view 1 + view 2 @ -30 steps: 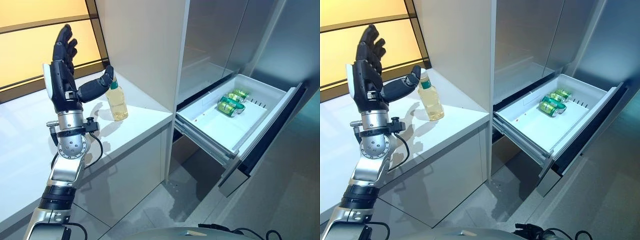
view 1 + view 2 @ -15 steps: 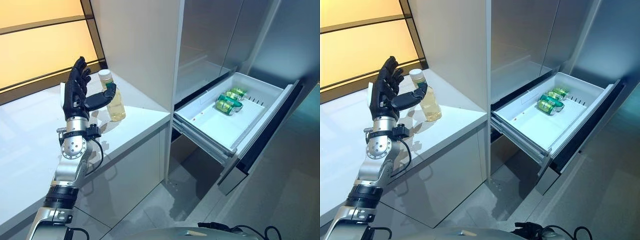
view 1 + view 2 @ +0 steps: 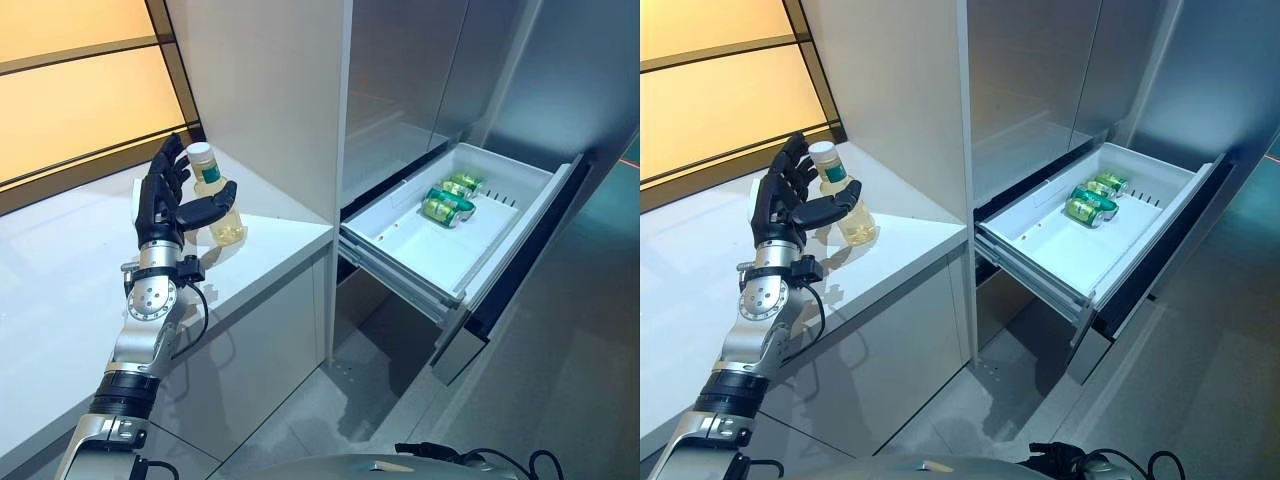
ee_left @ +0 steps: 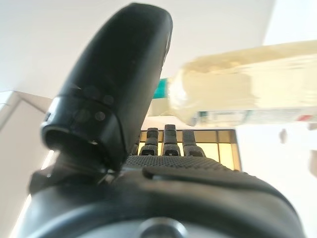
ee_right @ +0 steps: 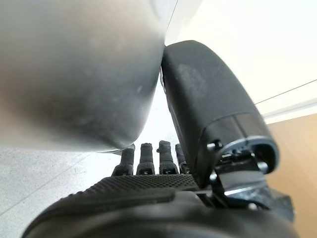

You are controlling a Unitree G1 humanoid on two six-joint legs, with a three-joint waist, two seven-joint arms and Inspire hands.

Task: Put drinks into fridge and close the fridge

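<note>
A bottle (image 3: 223, 203) of pale yellow drink with a white cap stands upright on the white counter (image 3: 60, 300), next to the tall white panel. My left hand (image 3: 163, 204) is open right at it: the fingers are straight beside its neck and the thumb reaches across its front. In the left wrist view the bottle (image 4: 247, 84) lies just past the thumb (image 4: 119, 84). Green cans (image 3: 446, 199) lie at the far end of the open white fridge drawer (image 3: 400, 240). My right hand (image 5: 163, 208) shows in the right wrist view, open and empty.
The drawer juts out at knee height to the right of the counter, with its dark front panel (image 3: 520, 270) toward the grey floor (image 3: 330, 410). Grey fridge doors (image 3: 410, 70) rise above it. An amber window panel (image 3: 70, 90) backs the counter.
My left hand has come down from a raised pose and moved in to the bottle, with the thumb now across its front. The camera has shifted slightly. The bottle, drawer and cans stay put.
</note>
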